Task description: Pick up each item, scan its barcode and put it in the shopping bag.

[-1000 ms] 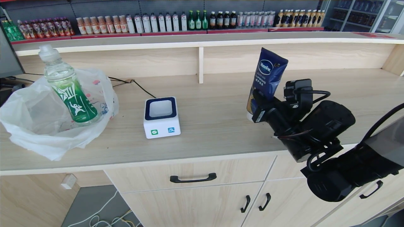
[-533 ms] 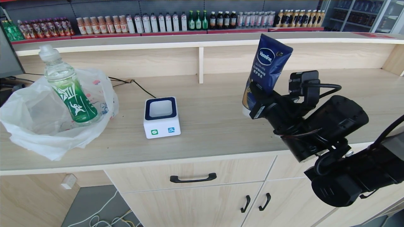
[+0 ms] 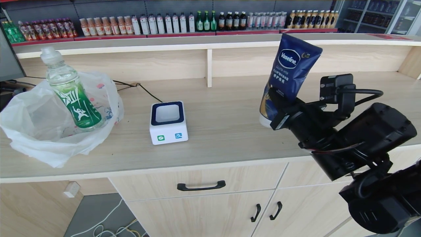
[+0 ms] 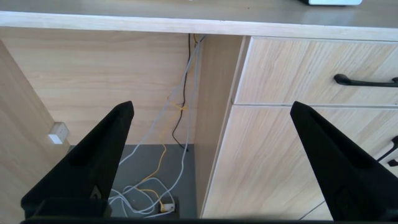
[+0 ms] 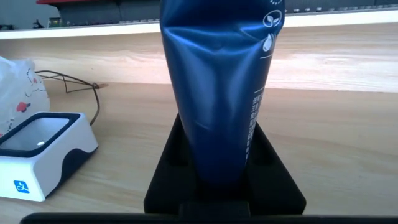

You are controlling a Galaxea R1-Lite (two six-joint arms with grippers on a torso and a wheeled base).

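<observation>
head overlooks counter point(image 3: 230, 144), right wrist shares scanner point(image 3: 168, 122)

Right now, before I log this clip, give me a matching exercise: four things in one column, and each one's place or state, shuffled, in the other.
Things
1. green bottle
2. blue tube
3. scanner
4. left gripper

Places or states
A. open, facing the cabinet front
B. standing in the shopping bag
C. clamped in the right gripper, cap end down
D. resting on the counter, between bag and tube

Pairs: 1-B, 2-C, 3-D, 4-A
</observation>
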